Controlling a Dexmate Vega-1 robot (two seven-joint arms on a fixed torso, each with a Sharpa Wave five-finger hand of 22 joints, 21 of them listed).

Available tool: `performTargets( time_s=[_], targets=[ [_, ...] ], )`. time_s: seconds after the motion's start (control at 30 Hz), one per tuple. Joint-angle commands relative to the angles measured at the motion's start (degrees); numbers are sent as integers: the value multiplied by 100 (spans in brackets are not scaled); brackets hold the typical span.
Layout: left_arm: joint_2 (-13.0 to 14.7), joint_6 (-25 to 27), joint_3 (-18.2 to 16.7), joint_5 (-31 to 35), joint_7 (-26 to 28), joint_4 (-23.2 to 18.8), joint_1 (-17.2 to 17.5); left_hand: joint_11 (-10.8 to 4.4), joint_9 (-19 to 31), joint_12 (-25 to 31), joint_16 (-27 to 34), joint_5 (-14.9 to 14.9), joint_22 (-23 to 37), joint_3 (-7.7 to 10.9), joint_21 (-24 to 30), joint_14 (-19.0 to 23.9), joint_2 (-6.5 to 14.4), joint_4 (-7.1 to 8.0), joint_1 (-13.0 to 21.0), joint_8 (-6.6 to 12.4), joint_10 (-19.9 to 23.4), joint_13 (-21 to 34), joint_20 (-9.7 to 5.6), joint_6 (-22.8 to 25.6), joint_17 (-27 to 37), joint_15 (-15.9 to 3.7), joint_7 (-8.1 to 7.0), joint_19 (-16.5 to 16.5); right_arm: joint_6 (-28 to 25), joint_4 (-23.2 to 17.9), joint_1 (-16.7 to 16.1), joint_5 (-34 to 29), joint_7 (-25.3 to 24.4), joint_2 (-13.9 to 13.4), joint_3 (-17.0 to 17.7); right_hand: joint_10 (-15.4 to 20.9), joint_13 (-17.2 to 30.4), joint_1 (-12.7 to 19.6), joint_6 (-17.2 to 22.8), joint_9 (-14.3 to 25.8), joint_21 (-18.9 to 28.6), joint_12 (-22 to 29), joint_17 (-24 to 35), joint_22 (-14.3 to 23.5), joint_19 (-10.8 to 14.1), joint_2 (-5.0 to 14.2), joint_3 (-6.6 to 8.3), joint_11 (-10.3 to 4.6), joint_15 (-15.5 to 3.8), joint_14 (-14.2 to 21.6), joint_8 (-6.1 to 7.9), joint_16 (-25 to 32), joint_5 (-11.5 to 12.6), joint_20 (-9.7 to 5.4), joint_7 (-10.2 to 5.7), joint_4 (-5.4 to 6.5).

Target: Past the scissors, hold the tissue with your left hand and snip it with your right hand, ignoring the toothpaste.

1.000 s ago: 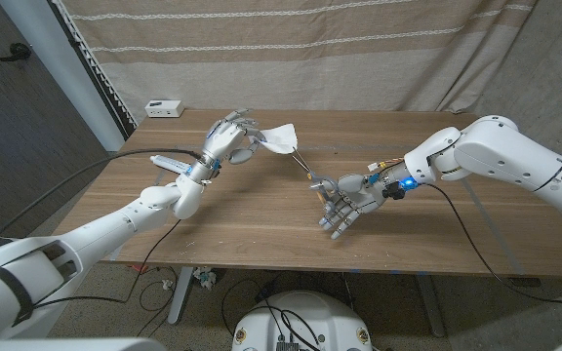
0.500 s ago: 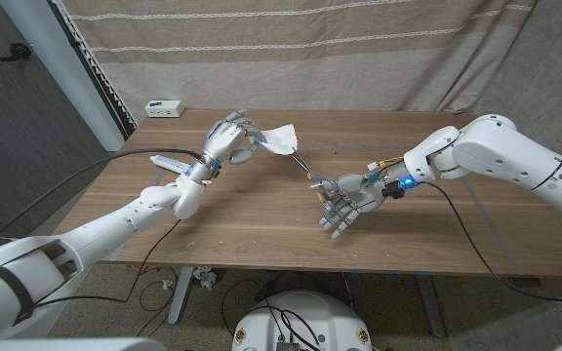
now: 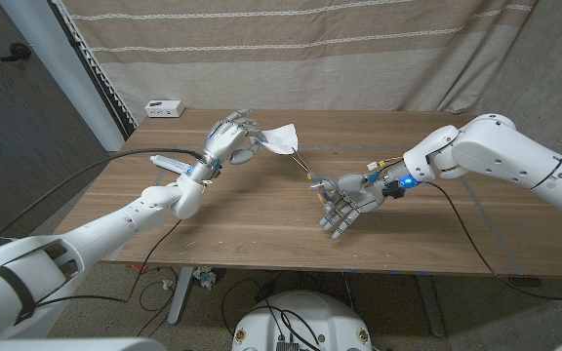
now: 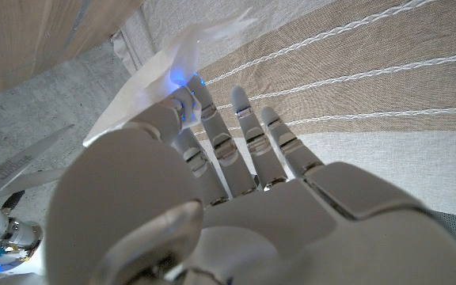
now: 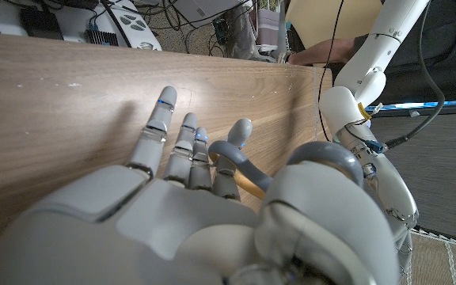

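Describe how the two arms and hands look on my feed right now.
Both arms have glossy white rounded shells with grey jointed hands. The left hand shows a blue fingertip light; the right hand has a blue wrist light, and a black cable trails from it.

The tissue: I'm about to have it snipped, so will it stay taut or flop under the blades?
Probably floppy: the tissue hangs from the left hand with a creased, drooping free corner. It looks thin and light, so the scissors in the right hand may push it aside rather than bite.
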Motion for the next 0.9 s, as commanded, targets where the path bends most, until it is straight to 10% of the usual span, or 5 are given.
performTargets(
  time_s=[0.03,0.9],
  targets=[
    [-6,57,49,110,78,17,-26,-81,17,19,40,43,30,12,28,36,10,-14,86,36,45,24,-25,14,28,-859,0,21,-58,41,101,-98,90,26,-85,15,16,13,51,26,-7,6,20,23,-17,54,3,25,29,16,38,-4,-24,0,355,-38],
    [21,85,140,151,62,27,-67,-69,-13,13,134,6,34,-93,42,205,35,-47,175,30,50,83,-45,-70,202,-873,6,25,-587,-12,266,162,-341,171,-44,-36,15,-16,-57,164,33,-9,19,22,106,80,7,28,95,110,74,27,-45,-2,378,-28]
  ],
)
